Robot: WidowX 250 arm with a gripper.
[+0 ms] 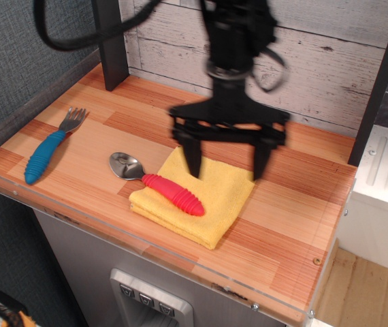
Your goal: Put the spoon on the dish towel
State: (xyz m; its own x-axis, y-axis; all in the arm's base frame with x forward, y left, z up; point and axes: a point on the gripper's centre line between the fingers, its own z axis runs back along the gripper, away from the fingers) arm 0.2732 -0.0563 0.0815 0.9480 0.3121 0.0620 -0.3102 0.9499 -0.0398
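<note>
Your gripper hangs above the dish towel with fingers spread wide and empty, because the spoon lies released, red handle on the towel's front-left part, bowl jutting over the counter.

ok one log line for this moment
gripper: open, empty, above towel | spoon: red handle on yellow dish towel, bowl overhanging onto table | fork: untouched
</note>
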